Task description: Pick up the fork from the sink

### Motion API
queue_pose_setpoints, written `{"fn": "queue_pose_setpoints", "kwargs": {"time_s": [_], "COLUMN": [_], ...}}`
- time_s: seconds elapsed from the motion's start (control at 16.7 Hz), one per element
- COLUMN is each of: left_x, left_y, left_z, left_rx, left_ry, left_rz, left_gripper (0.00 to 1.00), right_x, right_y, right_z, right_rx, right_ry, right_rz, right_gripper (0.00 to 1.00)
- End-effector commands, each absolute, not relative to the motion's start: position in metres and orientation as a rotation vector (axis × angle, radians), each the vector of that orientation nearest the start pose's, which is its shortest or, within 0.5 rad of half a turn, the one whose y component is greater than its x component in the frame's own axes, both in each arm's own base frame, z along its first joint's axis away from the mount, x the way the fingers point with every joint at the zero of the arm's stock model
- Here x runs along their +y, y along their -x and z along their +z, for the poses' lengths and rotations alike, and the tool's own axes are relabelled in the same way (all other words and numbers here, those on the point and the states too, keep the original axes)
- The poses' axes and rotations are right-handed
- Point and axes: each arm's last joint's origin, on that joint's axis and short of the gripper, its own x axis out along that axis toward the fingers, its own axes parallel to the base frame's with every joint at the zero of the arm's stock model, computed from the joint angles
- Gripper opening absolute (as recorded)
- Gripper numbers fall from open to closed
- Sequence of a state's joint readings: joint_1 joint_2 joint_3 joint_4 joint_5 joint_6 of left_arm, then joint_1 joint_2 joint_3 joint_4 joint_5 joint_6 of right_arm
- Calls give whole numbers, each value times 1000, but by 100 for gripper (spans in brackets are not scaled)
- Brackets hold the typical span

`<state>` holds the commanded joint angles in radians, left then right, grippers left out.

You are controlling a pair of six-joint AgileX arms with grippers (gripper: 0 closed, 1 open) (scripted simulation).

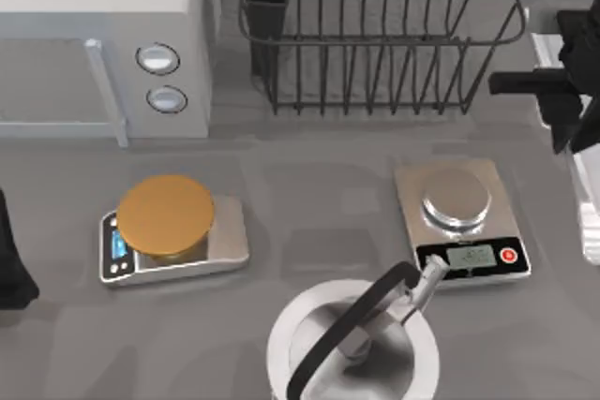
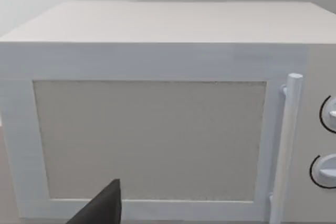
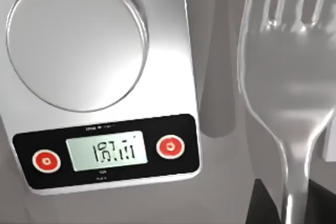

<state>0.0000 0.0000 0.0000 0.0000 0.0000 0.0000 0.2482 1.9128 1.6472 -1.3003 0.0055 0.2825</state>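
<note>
Fork (image 3: 289, 103) hangs close under my right wrist camera, beside silver scale (image 3: 100, 77), handle running down toward my right claw; grip unclear, cannot tell. Likely light, stiff, slippery: pinch flat handle. Left arm parked facing microwave (image 2: 157, 129).

- Fork (image 3: 286, 93): shiny silver metal, tines and broad neck seen close in the right wrist view, narrowing toward the handle; lies just beside the silver scale (image 3: 100, 82), off the side by its display.
- Sink (image 1: 589, 222): pale whitish rim, probably, beyond the silver scale at the table's right edge.
</note>
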Motion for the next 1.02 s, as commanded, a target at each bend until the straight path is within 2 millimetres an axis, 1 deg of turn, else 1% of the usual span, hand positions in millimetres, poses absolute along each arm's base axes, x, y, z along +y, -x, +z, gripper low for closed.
{"fn": "queue_pose_setpoints", "kwargs": {"time_s": [0.3,0.48,0.6,0.84,1.02], "left_x": [-1,-1,-1,-1,-1], "left_y": [-106,-106,-106,-106,-106], "left_z": [160,160,160,160,160], "left_rx": [0,0,0,0,0], "left_ry": [0,0,0,0,0], "left_rz": [0,0,0,0,0], "left_gripper": [100,100,100,100,100], "right_x": [95,95,95,95,95], "right_y": [-354,-351,-349,-349,-349], "right_z": [192,168,160,160,160], "right_rx": [1576,1575,1571,1571,1571], "right_ry": [-14,-9,-8,-8,-8], "right_rz": [-24,-13,-8,-8,-8], "right_gripper": [0,0,0,0,23]}}
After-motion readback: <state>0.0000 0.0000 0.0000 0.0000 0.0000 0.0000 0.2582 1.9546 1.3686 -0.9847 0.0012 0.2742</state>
